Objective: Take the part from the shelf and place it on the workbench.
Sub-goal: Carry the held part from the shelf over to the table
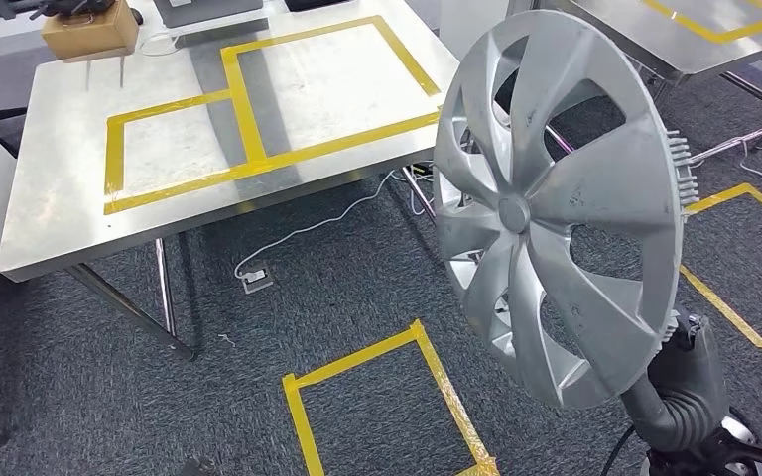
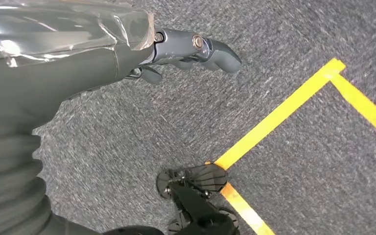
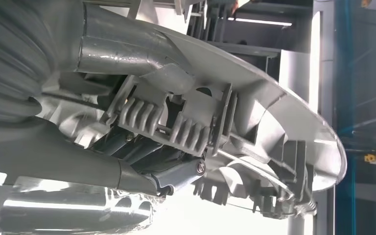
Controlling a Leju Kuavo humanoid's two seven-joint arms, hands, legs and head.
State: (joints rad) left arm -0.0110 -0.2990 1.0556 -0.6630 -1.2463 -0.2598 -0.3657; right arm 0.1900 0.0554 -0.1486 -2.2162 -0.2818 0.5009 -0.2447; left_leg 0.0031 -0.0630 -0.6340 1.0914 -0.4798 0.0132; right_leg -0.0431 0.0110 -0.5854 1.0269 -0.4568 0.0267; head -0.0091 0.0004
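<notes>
The part is a silver wheel cover (image 1: 556, 198) with curved spokes, held upright on its edge in the air at the right of the head view. My right hand (image 1: 690, 372) grips its lower rim from below. In the right wrist view my right hand (image 3: 142, 166) clasps the ribbed clips on the inner rim of the wheel cover (image 3: 254, 112). The steel workbench (image 1: 69, 213) with yellow tape rectangles stands ahead to the left, well apart from the cover. My left hand (image 2: 176, 54) hangs over the grey carpet, fingers loosely curled, holding nothing.
A cardboard box (image 1: 89, 30) and a grey device sit at the workbench's far edge. A second steel table (image 1: 695, 45) stands at the far right. Yellow tape squares (image 1: 397, 397) mark the carpet, and white cables (image 1: 308, 228) trail under the bench.
</notes>
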